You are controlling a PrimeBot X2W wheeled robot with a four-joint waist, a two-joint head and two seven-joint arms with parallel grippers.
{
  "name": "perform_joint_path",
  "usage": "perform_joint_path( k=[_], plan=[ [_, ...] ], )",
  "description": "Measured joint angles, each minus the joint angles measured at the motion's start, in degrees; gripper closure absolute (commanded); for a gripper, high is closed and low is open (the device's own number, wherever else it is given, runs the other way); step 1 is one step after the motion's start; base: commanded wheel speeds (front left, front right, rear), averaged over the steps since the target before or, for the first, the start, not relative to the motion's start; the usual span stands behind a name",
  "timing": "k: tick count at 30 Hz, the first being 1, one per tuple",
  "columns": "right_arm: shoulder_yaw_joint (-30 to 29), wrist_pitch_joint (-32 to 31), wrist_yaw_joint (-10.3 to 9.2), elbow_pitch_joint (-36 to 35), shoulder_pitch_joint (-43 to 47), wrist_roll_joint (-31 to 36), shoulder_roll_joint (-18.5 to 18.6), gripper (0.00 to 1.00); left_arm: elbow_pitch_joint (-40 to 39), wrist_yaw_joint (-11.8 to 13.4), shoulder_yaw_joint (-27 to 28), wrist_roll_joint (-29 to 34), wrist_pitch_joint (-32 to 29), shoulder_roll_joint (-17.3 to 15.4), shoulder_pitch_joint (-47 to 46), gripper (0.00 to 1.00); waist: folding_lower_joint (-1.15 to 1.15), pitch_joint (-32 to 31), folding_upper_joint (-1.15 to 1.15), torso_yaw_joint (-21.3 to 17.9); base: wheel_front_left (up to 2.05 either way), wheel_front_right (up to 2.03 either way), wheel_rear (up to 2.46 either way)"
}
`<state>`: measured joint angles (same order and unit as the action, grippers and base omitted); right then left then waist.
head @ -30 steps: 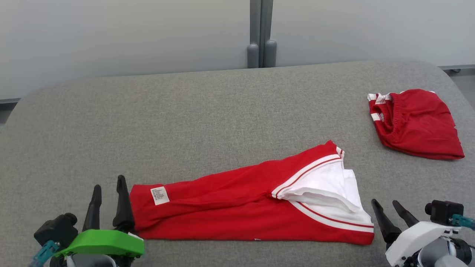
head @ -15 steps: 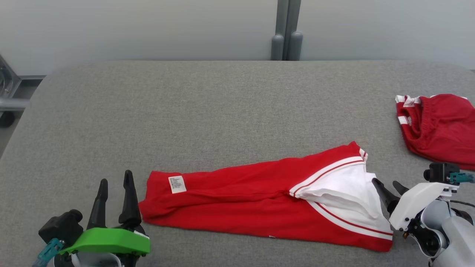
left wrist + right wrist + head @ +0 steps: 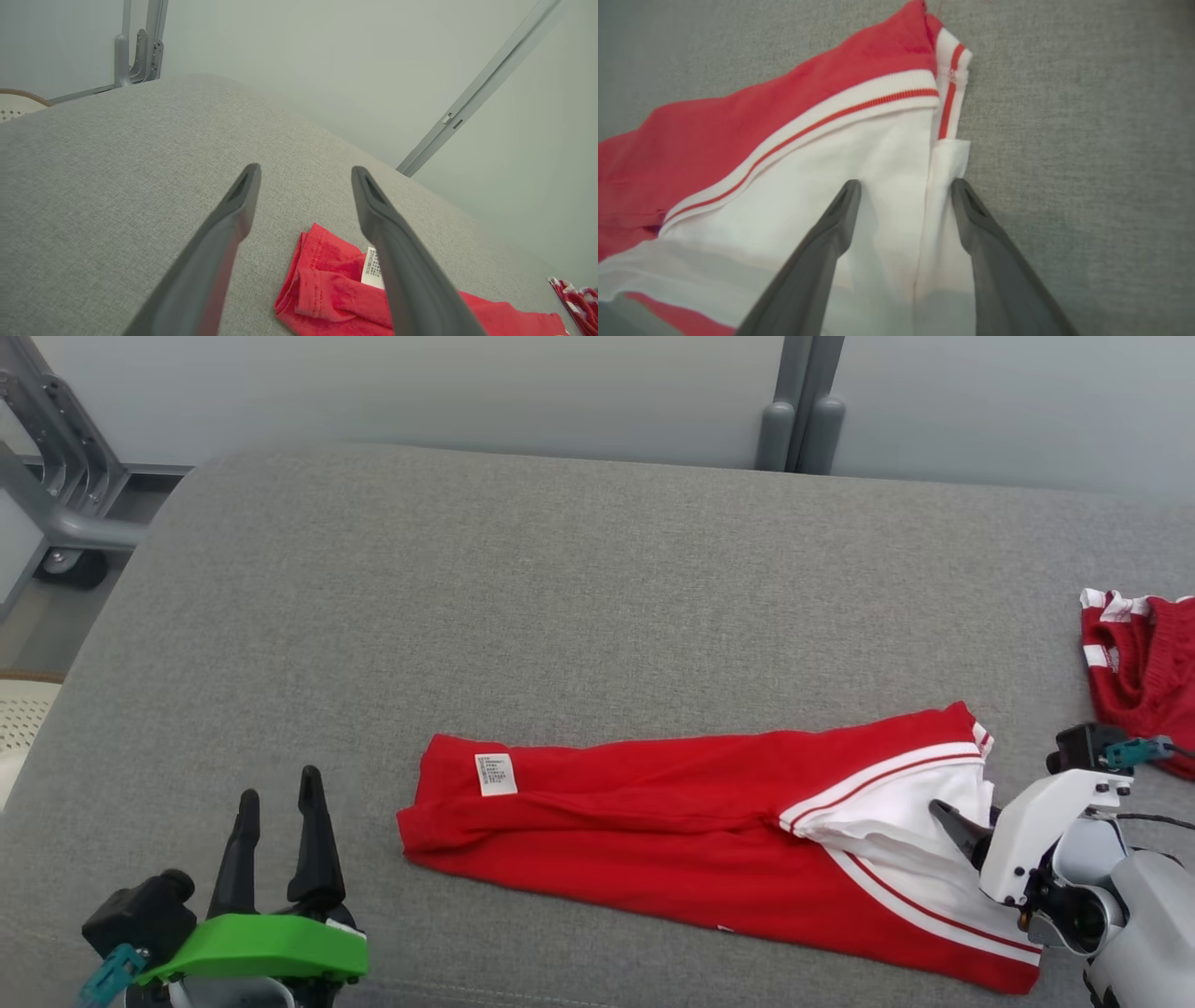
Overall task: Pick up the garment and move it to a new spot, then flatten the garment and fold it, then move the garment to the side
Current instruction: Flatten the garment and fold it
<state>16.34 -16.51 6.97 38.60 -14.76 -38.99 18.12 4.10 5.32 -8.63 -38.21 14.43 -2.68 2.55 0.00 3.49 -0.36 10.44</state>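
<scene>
The garment (image 3: 653, 812) is red with a white striped panel and lies as a long folded strip on the grey padded surface (image 3: 560, 616). A white label (image 3: 496, 774) marks its left end. My left gripper (image 3: 278, 784) stands open, apart from that end and to its left. In the left wrist view, the left gripper (image 3: 304, 168) hovers over bare grey cloth, with the garment (image 3: 322, 284) low between its fingers. My right gripper (image 3: 962, 817) is open above the white end. In the right wrist view, the right gripper (image 3: 906, 182) straddles the white panel (image 3: 878, 154) with nothing pinched.
A second red and white garment (image 3: 1139, 663) lies bunched at the right edge, also seen far right as the red bundle (image 3: 577, 298). A metal frame (image 3: 56, 495) stands beyond the surface's left corner, and a grey post (image 3: 803, 420) stands behind it. A pale perforated object (image 3: 19, 719) is at the left.
The head view has swung left, shifting the whole scene rightward. My right gripper has come forward over the garment's white end. The left gripper now stands farther from the label end.
</scene>
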Motion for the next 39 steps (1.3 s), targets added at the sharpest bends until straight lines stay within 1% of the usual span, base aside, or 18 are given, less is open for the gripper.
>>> perform_joint_path(
  k=[6,7,8,10,11,12,18,22,25,30,37,39],
  plan=[
    [1.92,-2.63,0.00,1.10,-1.36,0.00,-0.22,0.00,-0.97,0.22,0.89,-0.45,0.00,0.02,0.17,0.00,0.00,-0.01,0.00,0.58,0.00,0.00,0.00],
    [2.42,-2.79,0.00,1.18,-1.50,0.00,-0.44,0.02,-1.09,0.23,0.90,-0.46,0.00,0.02,0.29,0.00,0.00,-0.06,0.00,0.58,0.00,0.00,0.00],
    [2.61,-2.80,0.00,1.23,-1.58,0.00,-0.57,0.53,-1.18,0.23,0.91,-0.48,0.00,0.02,0.40,0.00,0.00,-0.08,0.00,0.56,0.00,0.00,0.00],
    [3.23,-3.33,0.01,1.30,-1.87,0.01,-0.65,0.72,-1.25,0.23,0.91,-0.55,0.00,0.02,0.67,0.00,0.00,-0.09,0.00,0.50,0.00,0.00,0.00],
    [3.49,-3.47,0.01,1.33,-2.08,0.00,-0.66,0.91,-1.27,0.24,0.92,-0.55,0.00,0.02,0.83,0.00,0.00,-0.09,0.00,0.46,0.00,0.00,0.00],
    [3.78,-3.46,0.01,1.34,-2.29,0.01,-0.64,1.00,-1.34,0.24,0.96,-0.56,0.00,0.02,1.01,0.00,0.00,-0.08,0.00,0.40,0.00,0.00,0.00],
    [4.53,-2.25,0.08,1.15,-3.51,0.10,-1.43,1.00,-2.43,0.55,2.81,-0.88,0.00,0.01,1.43,0.00,0.00,0.01,0.00,-0.65,0.00,0.00,0.00],
    [4.71,-0.65,0.09,0.12,-4.98,0.07,-1.24,1.00,-2.81,0.78,3.09,-0.88,0.00,0.02,2.05,0.00,0.00,-0.03,0.00,-1.90,0.00,0.00,0.00],
    [5.39,-0.16,0.10,-0.49,-5.84,0.00,-0.40,1.00,-2.89,0.80,3.20,-0.88,0.00,0.02,2.37,0.00,0.00,-0.10,0.00,-3.08,0.00,0.00,0.00],
    [6.41,-0.16,0.15,-0.89,-6.11,0.01,2.07,1.00,-3.12,0.81,3.24,-0.88,0.00,0.02,2.47,0.00,0.00,-0.34,0.00,-5.39,0.00,0.00,0.00],
    [5.92,-0.16,0.15,-0.85,-8.25,0.19,8.38,1.00,-3.54,0.83,3.25,-0.88,0.00,0.02,2.87,0.00,0.00,-0.78,0.00,-9.10,0.00,0.00,0.00],
    [5.82,-0.16,0.15,-0.86,-8.55,0.20,9.67,1.00,-3.58,0.83,3.21,-0.88,0.00,0.02,3.21,0.00,0.00,-0.95,0.00,-10.13,0.00,0.00,0.00]
  ],
)
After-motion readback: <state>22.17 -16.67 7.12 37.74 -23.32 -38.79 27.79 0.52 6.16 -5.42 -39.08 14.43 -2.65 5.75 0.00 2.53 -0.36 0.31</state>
